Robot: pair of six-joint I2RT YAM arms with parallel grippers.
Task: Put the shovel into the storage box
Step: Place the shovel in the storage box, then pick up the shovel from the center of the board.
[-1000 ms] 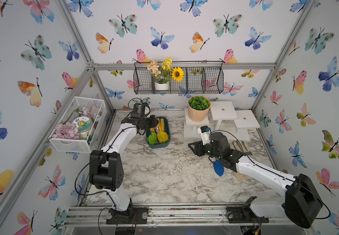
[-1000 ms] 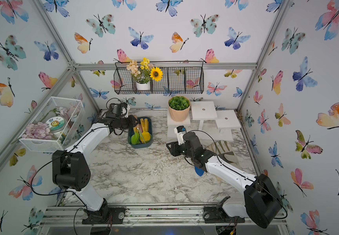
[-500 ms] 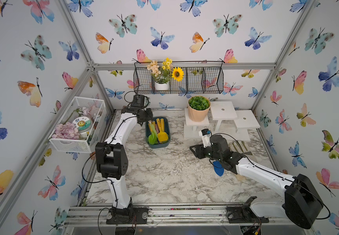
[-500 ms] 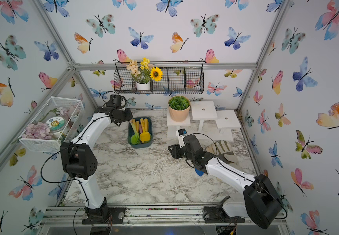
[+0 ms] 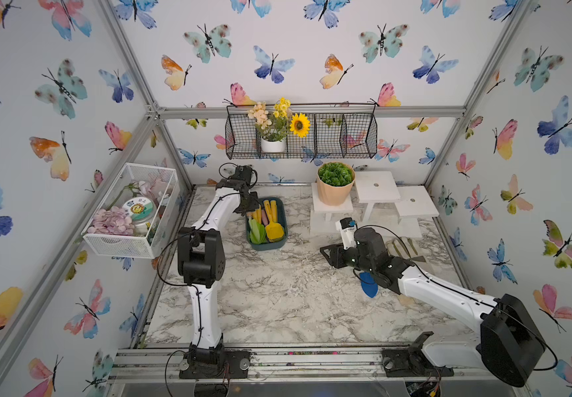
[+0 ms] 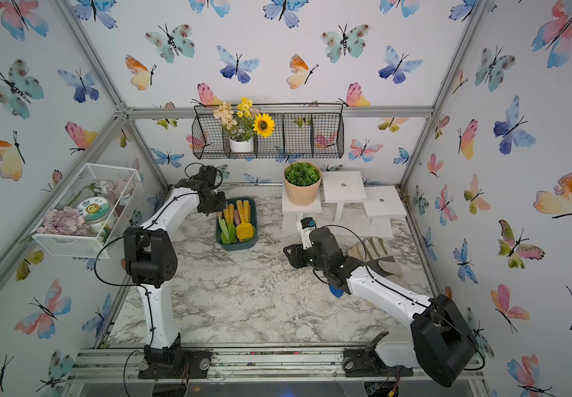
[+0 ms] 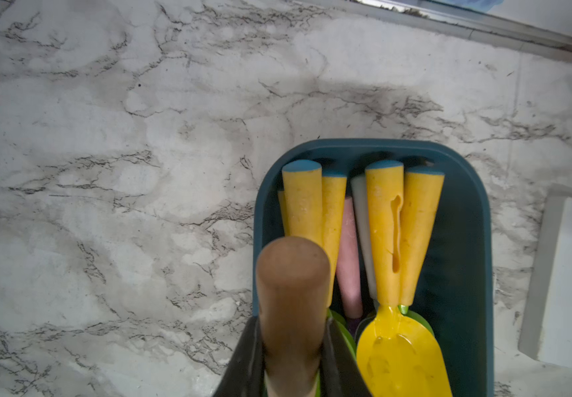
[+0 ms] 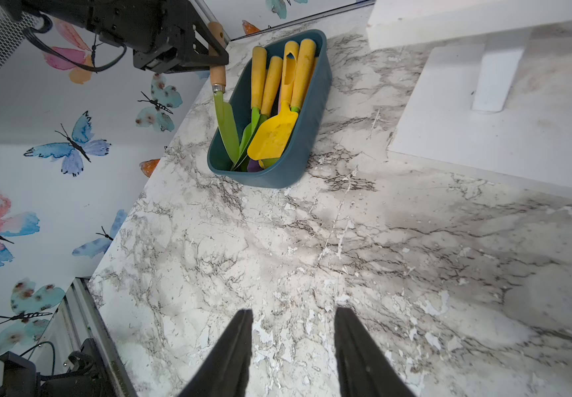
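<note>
Starting at the near edge of the bench [image 5: 277, 309], a blue piece [image 5: 368, 288] is seen lying at about 4 o'clock from the bench's middle, partly hidden under the right arm. Just beyond it, at about 2 o'clock from the middle, the right pincer [image 8: 294, 311] is held above the marble surface with its jaws spread and nothing between them. A pair of pale gloves [image 6: 379, 251] is laid behind that arm, toward 3 o'clock.

Farther back, at about 11 o'clock, the storage box [image 5: 283, 242] is set lengthwise on the bench. Yellow-handled tools [image 7: 391, 223] and a yellow scoop [image 7: 401, 354] are packed in it. The shovel [image 8: 224, 117] is pinched by its wooden handle in the left pincer [image 7: 291, 343], whose jaws are pressed against the handle on both sides. It is held steeply, handle up, and its green blade is pointed down into the box along the wall on the 9 o'clock side. Whether the tip is touching the box floor cannot be told.

At the far edge, near 1 o'clock, a potted plant [image 5: 334, 187] is stood on a white stand [image 5: 332, 208]. A black wire basket [image 5: 346, 134] with flowers is hung on the back wall at 12 o'clock.
</note>
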